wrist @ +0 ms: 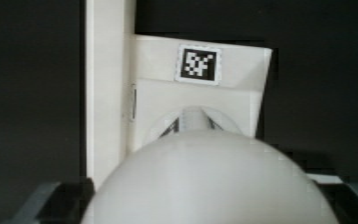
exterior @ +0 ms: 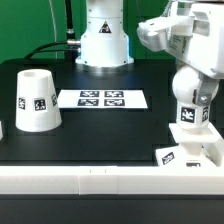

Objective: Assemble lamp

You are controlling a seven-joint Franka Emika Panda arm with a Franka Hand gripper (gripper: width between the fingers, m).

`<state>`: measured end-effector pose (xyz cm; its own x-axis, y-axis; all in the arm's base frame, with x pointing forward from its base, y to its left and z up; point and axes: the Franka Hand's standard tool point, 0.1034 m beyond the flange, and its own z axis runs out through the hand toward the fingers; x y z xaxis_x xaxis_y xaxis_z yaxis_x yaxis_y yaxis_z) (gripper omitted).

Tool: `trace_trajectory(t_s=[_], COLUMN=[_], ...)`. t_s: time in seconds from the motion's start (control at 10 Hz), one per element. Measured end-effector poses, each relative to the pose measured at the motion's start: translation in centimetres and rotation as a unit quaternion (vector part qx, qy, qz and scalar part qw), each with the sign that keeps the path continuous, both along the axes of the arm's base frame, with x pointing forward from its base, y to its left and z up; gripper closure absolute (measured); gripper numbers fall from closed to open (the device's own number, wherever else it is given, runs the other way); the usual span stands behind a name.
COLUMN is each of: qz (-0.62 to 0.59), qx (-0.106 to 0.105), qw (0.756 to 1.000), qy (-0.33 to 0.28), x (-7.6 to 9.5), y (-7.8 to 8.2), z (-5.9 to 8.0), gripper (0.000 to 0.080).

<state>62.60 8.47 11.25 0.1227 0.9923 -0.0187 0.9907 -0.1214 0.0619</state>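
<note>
My gripper (exterior: pixel 188 103) is shut on the rounded white bulb (exterior: pixel 188 118), holding it upright just above the low square base (exterior: pixel 186 154) at the table's front, on the exterior view's right. In the wrist view the bulb (wrist: pixel 202 175) fills the foreground between my dark fingers (wrist: pixel 51 203), and the base (wrist: pixel 194 95) with its tag lies beyond it. I cannot tell whether bulb and base touch. The tapered shade (exterior: pixel 35 100) stands mouth down, apart, on the exterior view's left.
The marker board (exterior: pixel 101 98) lies flat at the middle back of the black table. A white rim (exterior: pixel 100 182) runs along the table's front edge, and the base lies against it; it also shows in the wrist view (wrist: pixel 105 90). The arm's white pedestal (exterior: pixel 104 40) stands at the back.
</note>
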Motion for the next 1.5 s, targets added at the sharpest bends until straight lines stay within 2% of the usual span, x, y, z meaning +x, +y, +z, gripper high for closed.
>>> trace_trajectory(t_s=[0.2,0.4,0.9,1.1,1.5], qz=[-0.117,-0.22,-0.358,-0.44,-0.615], qx=[0.015,0.03,0.038,0.045,0.07], qw=[0.993,0.975,0.933,0.897,0.785], qy=[0.005,0.012,0.011,0.014,0.026], x=[-0.17,-0.17,-0.18,-0.23,-0.15], y=[0.09,0.15,0.24,0.34,0.19], z=[-0.05,-0.08,-0.1,-0.13,-0.21], gripper=[0.0225,0.0223,0.0223,0.0223,0.0223])
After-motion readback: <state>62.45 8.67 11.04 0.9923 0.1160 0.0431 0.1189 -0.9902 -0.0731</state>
